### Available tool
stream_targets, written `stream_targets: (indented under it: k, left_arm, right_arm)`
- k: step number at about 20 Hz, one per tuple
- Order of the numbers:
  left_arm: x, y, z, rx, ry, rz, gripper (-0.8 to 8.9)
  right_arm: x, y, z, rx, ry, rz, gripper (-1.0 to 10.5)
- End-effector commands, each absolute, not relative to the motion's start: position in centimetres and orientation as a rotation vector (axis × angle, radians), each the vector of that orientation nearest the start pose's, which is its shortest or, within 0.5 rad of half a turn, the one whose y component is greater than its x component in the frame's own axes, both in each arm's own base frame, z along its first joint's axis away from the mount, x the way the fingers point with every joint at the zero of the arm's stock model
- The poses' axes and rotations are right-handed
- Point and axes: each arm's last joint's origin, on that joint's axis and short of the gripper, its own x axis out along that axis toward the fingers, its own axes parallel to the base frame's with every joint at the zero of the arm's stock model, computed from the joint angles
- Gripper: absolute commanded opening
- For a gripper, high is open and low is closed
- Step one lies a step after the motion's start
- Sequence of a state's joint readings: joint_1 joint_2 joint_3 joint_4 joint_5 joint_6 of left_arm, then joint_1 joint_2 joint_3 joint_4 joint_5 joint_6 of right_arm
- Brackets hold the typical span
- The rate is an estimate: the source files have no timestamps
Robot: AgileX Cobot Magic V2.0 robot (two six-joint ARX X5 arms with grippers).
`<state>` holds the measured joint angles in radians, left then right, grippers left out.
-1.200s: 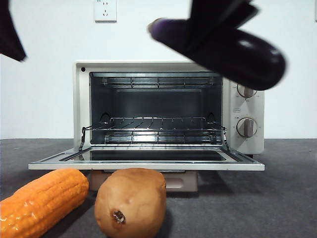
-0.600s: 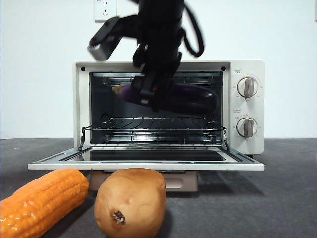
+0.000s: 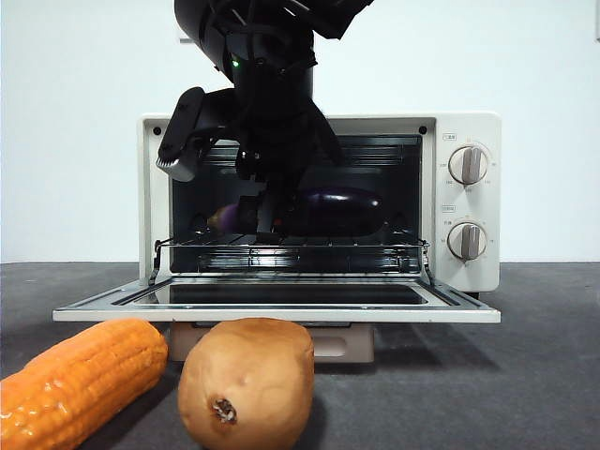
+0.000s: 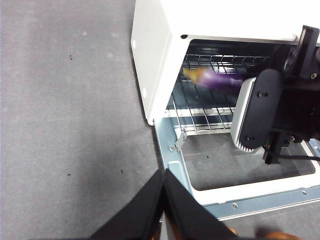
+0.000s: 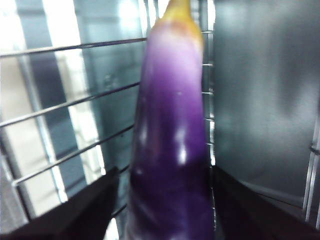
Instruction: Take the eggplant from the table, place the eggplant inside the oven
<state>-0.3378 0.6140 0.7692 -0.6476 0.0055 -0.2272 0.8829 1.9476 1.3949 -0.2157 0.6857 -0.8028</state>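
Observation:
The glossy dark purple eggplant lies lengthwise inside the open cream-white oven, just above or on the wire rack. My right gripper reaches down through the oven mouth and is opening around the eggplant, one jaw on each side of it, with the yellowish stem end pointing away from the wrist. The left wrist view shows the eggplant in the oven behind the right arm. My left gripper hangs shut over the table, off the oven's front left corner.
The oven door is folded down flat toward the front. An orange corn cob and a brown potato lie on the dark grey table in front of the door. Two knobs are on the oven's right panel.
The right gripper carried the eggplant from high at the right, above the oven, leftward and down into the oven cavity, then lowered it to rack level. The black arm tip at top left has left view.

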Motion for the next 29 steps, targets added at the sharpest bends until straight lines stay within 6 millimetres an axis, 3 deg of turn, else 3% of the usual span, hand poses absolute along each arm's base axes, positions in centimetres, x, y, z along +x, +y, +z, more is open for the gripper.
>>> stream_targets:
  k: [1, 11, 16, 19, 23, 29]
  left_arm:
    - [11.6, -4.1, 30.8, -0.134, 0.513, -0.286, 0.04]
    - [13.7, -4.9, 29.9, -0.104, 0.589, -0.279, 0.04]
    - [16.1, -5.7, 28.6, -0.054, 0.648, -0.279, 0.04]
    - [18.2, -5.5, 27.3, -0.045, 0.709, -0.235, 0.04]
    - [21.3, -5.3, 24.5, -0.089, 0.844, -0.280, 0.04]
    - [24.4, -5.3, 19.2, -0.145, 1.078, -0.411, 0.04]
  right_arm:
    - [28.2, 32.1, 20.7, -1.302, 0.454, 0.390, 3.2]
    - [25.9, 33.8, 21.2, -1.263, 0.418, 0.398, 3.2]
    - [23.7, 33.9, 23.6, -1.213, 0.392, 0.400, 3.0]
    - [21.5, 31.6, 27.0, -1.106, 0.466, 0.387, 2.0]
    - [18.4, 27.2, 31.6, -0.944, 0.574, 0.466, 0.3]
    - [14.4, 21.0, 37.2, -0.775, 0.564, 0.464, 0.0]
